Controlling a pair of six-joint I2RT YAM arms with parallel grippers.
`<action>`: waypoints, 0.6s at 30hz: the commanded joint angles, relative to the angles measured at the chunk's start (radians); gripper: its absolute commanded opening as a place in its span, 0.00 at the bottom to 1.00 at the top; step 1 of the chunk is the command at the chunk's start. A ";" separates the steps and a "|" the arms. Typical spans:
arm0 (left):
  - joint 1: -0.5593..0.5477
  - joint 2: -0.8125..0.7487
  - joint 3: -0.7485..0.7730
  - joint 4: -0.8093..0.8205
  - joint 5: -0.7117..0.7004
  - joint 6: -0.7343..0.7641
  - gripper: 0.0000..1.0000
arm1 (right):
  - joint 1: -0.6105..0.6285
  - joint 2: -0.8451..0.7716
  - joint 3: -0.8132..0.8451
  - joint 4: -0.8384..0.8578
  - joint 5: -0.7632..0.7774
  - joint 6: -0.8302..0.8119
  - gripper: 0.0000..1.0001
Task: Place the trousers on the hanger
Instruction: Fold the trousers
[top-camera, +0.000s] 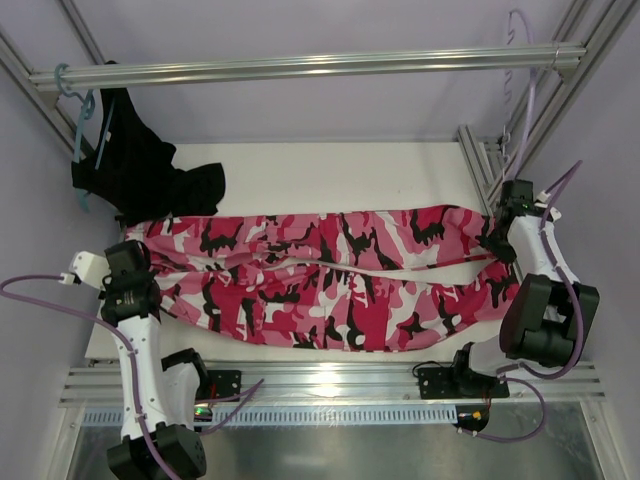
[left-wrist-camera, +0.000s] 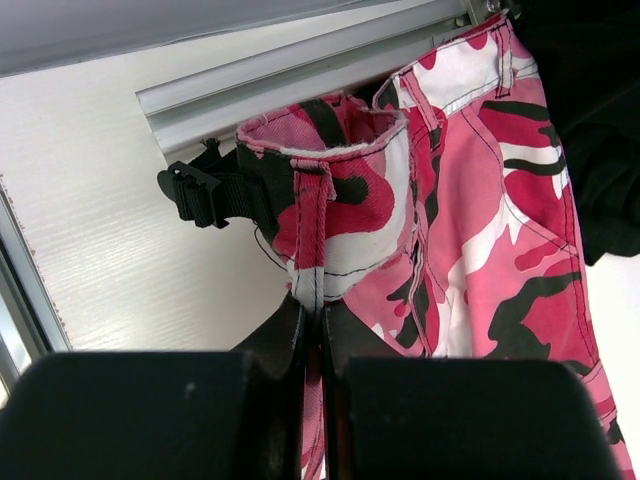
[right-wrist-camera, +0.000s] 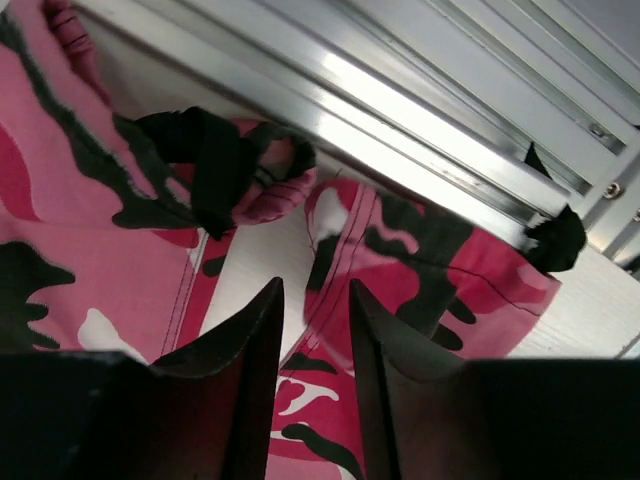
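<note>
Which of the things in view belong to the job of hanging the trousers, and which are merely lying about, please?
Part of the job:
- camouflage trousers, spread out flat
- pale lilac hanger, far right
- left hand, shut on the trousers
- right hand, open at their other end

Just lying about:
- black garment, upper left
- teal hanger, by that garment

Camouflage trousers (top-camera: 330, 285) lie spread across the white table (top-camera: 400, 175).

Pink, crimson, white and black camouflage trousers (top-camera: 330, 285), black garment (top-camera: 140, 165), teal hanger (top-camera: 79, 135)
</note>
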 joint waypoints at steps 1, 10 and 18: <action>0.007 -0.021 -0.001 0.067 -0.044 -0.025 0.00 | 0.033 -0.006 0.037 0.106 -0.064 -0.065 0.38; 0.007 -0.024 0.003 0.065 -0.041 -0.019 0.00 | -0.086 -0.153 0.071 -0.123 -0.058 0.022 0.81; 0.006 -0.024 0.008 0.073 0.000 -0.002 0.00 | -0.309 -0.351 -0.172 -0.147 -0.165 0.041 0.73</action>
